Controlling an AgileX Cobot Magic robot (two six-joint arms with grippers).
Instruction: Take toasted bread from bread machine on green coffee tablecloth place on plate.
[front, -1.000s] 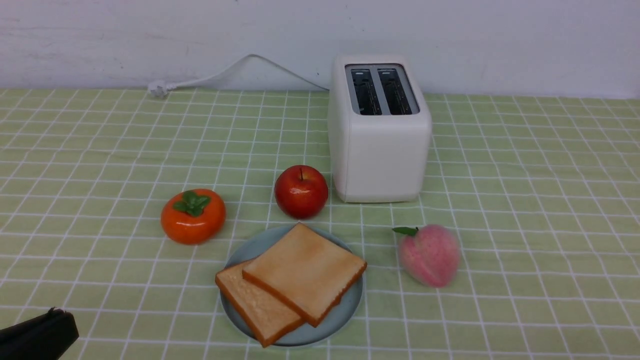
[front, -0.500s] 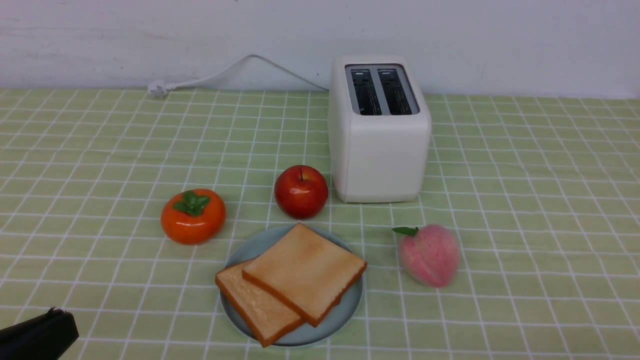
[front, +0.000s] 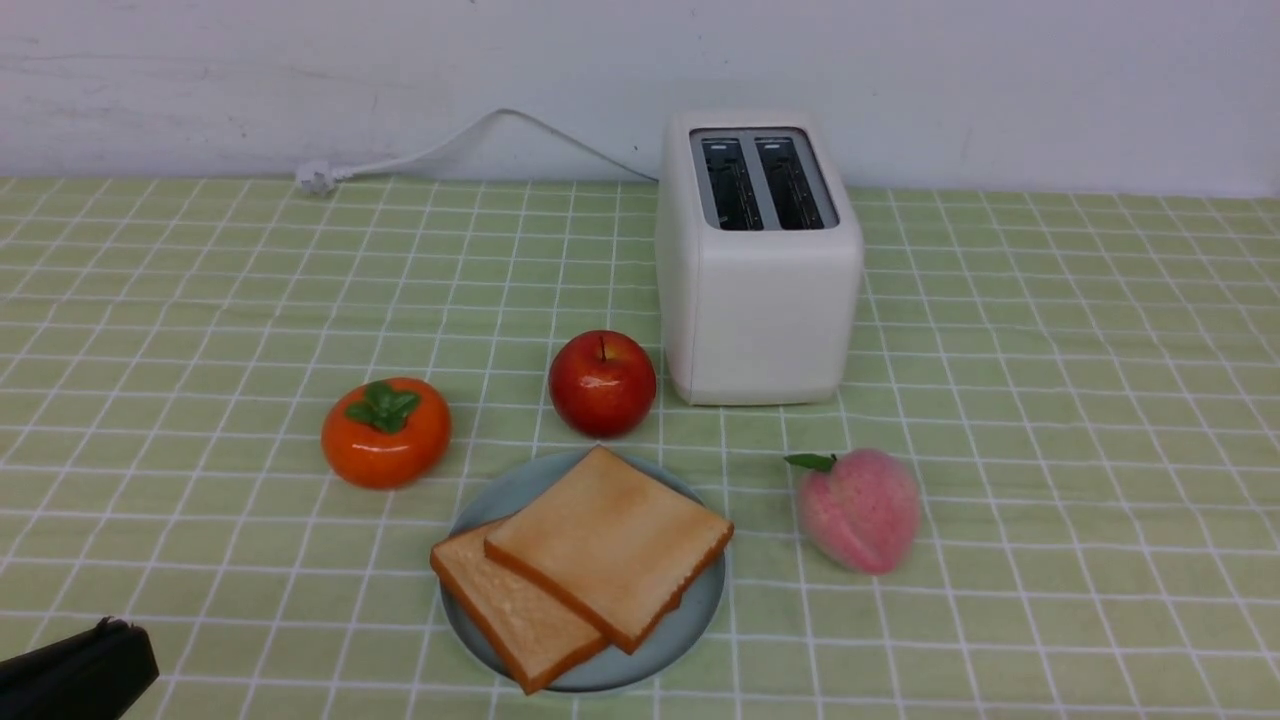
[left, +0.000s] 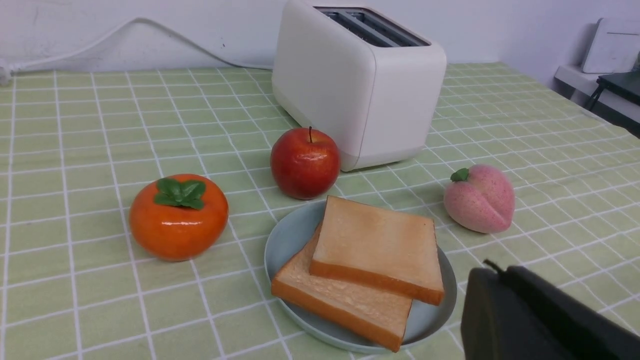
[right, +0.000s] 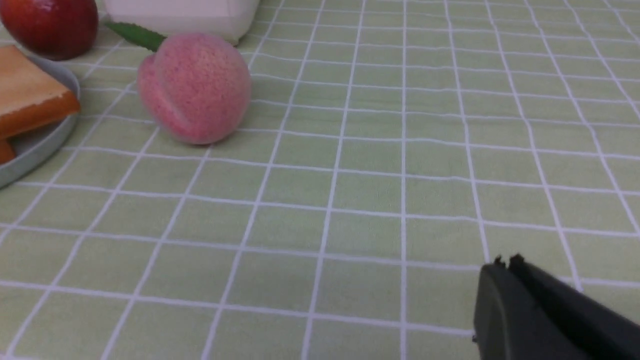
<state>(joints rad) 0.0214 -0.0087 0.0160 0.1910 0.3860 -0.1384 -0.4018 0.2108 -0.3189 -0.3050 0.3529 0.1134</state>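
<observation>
Front view: toasted bread (front: 585, 570) on plate (front: 700, 612).

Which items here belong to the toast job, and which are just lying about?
Job: toasted bread (two slices), plate, bread machine, green coffee tablecloth.
Lying about: apple, persimmon, peach.

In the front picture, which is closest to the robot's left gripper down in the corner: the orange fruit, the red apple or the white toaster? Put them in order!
From the left gripper, nearest first:
1. The orange fruit, on the cloth left of the plate.
2. The red apple, behind the plate, farther in.
3. The toaster, at the back near the wall.
</observation>
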